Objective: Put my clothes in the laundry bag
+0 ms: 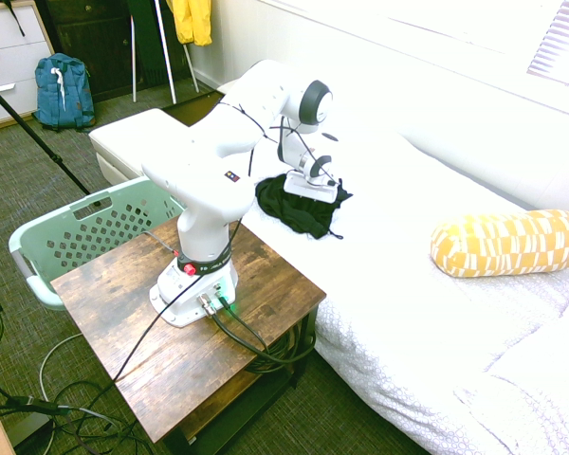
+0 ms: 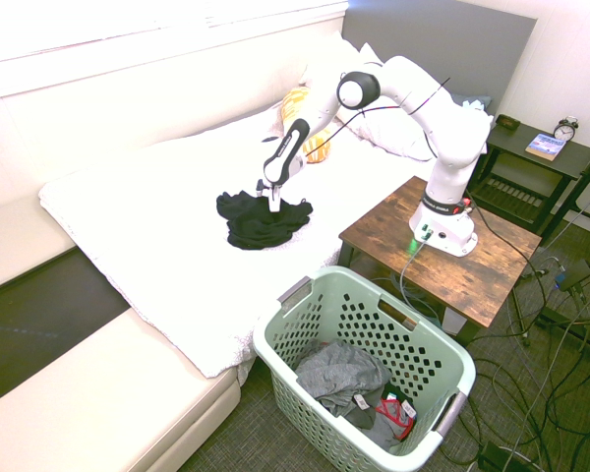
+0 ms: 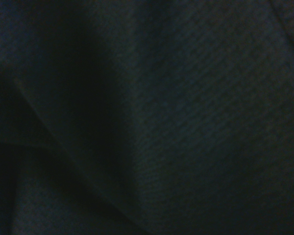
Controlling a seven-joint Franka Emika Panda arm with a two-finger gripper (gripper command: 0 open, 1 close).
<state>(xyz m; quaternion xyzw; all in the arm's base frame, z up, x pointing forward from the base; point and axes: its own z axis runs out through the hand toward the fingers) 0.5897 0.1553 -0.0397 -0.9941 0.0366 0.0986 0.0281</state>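
laundry basket (image 2: 439, 368), pale green with perforated sides, stands on the floor beside the bed (image 2: 128, 216), grey clothes (image 2: 342, 376) inside it. wooden side table (image 2: 388, 228) bears the base of the white arm (image 2: 452, 138), near the basket. farther off, black garment (image 2: 263, 220) lies crumpled on the bed, the gripper (image 2: 268, 204) down at it, whether its pincer is wide, narrow or holding cloth cannot be told.

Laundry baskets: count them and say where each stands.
1. The mint-green laundry basket stands on the floor beside the bed and the wooden table. Others may be hidden.
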